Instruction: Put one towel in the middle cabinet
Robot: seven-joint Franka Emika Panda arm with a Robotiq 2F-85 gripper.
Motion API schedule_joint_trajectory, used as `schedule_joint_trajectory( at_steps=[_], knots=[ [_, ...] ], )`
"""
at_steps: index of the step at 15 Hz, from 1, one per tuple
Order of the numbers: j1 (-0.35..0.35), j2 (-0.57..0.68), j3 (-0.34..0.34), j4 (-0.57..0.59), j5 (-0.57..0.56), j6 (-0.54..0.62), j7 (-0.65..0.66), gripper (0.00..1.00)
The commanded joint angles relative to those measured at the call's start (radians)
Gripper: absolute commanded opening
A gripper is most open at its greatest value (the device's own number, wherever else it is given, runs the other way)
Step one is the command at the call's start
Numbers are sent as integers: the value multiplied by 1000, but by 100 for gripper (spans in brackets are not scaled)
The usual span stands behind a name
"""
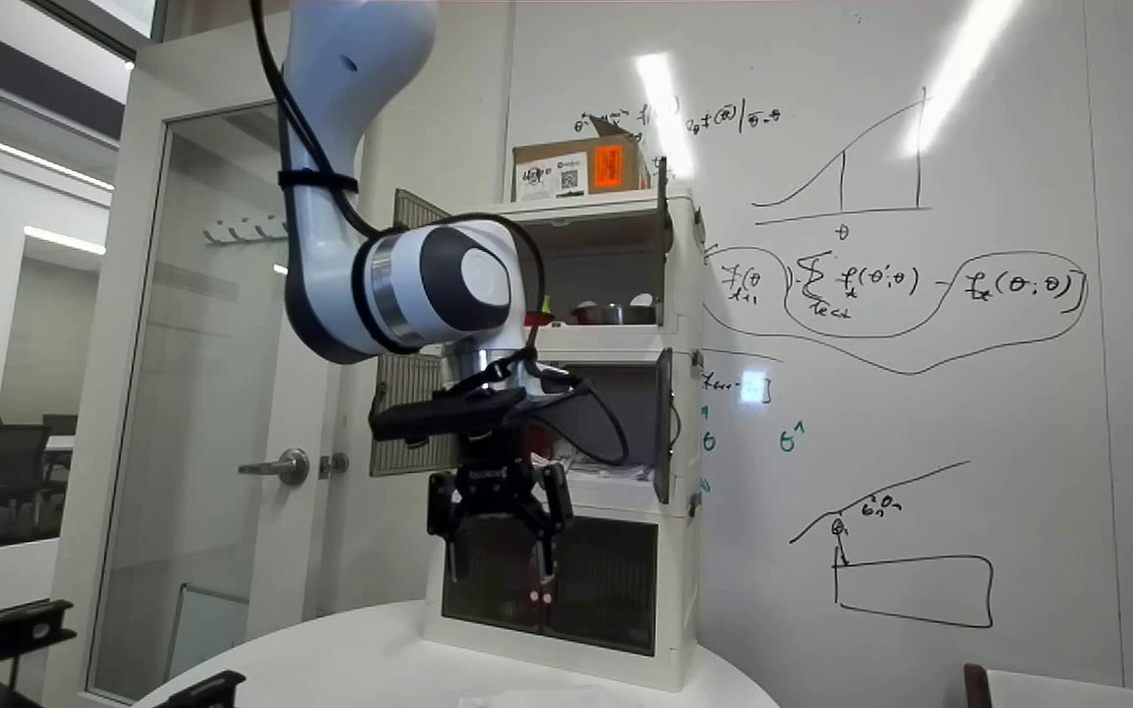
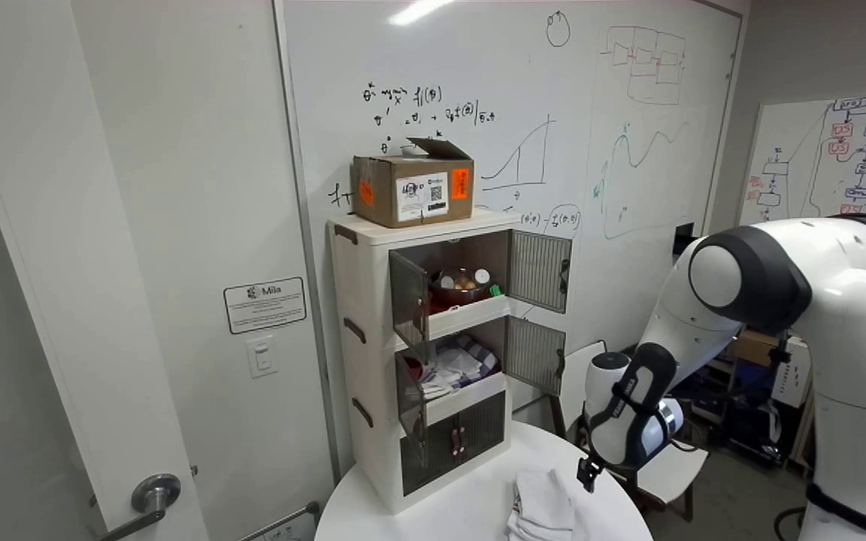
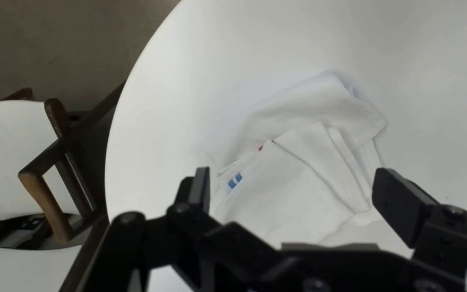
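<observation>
White folded towels point(image 2: 543, 503) lie on the round white table in front of the cabinet. In the wrist view the towels point(image 3: 290, 194) show blue and red marks near one edge. My gripper point(image 3: 292, 178) is open and empty, its fingers apart above the towels. It also shows in both exterior views point(image 1: 502, 568) point(image 2: 589, 475), above the table. The middle cabinet point(image 2: 467, 398) has both doors open. White and checked cloths point(image 2: 459, 364) and a partly hidden red thing lie inside it. In an exterior view my arm partly covers the middle cabinet point(image 1: 616, 497).
The middle cabinet's open doors point(image 2: 536, 355) point(image 2: 410, 398) stick out. The upper cabinet point(image 2: 470, 315) is also open, with a bowl point(image 2: 457, 288) inside. The lower doors point(image 2: 454, 443) are shut. A cardboard box point(image 2: 418, 191) sits on top. A chair point(image 3: 10, 158) stands beside the table point(image 3: 156, 101).
</observation>
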Motion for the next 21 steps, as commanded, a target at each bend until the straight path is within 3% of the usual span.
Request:
schedule_joint_trajectory(
  at_steps=[1,5,10,15,21],
  knots=[
    [88,116,-51,133,4,-23,-51,100],
    [159,262,-94,268,4,-10,-47,100],
    [99,420,-12,398,72,-38,-150,100],
    [106,543,-30,525,67,-63,-187,100],
    [163,652,-52,615,45,-59,-194,100]
  ],
)
